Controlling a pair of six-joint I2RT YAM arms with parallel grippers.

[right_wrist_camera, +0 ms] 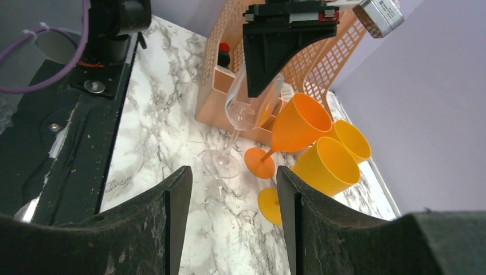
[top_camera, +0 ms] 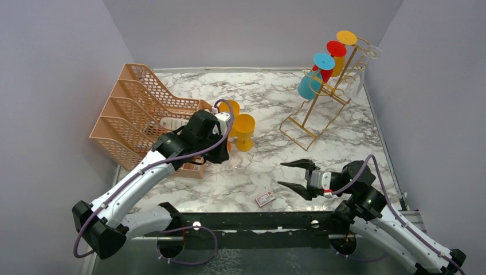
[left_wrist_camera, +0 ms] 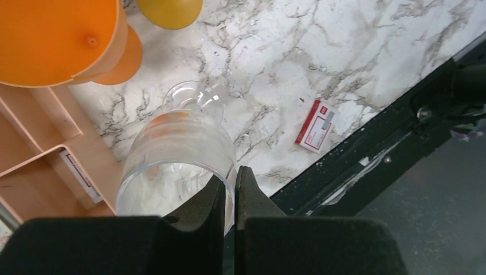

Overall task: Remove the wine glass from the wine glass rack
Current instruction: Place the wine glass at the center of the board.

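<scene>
Left pincer (left_wrist_camera: 229, 172): closed on the rim of the clear wine glass (left_wrist_camera: 177, 154), one finger inside the bowl and one outside. Right pincer (top_camera: 283, 173): jaws apart, empty, well clear of the peach mesh file organizer (top_camera: 134, 114), near the table's front rail (top_camera: 246, 220).

The task glass is off the wine glass rack (top_camera: 321, 97), which stands far across the marble from the organizer with coloured glasses hanging on it. The glass sits just beside the organizer's front corner. It is tilted, and its foot appears to rest on the marble.

Risks, as I judge them:
- My hold is a thin pinch on smooth glass. If I release while it leans, it could topple.
- The orange goblet (right_wrist_camera: 301, 123) stands just beside it, on the side away from the organizer's front corner, with two yellow goblets (right_wrist_camera: 329, 166) behind it. A sideways swing would knock them.
- Pushing toward the organizer would jam the bowl against its solid front compartments.

Open room lies away from the organizer toward the front rail, where only a small red-and-white card (left_wrist_camera: 317, 126) lies.
</scene>
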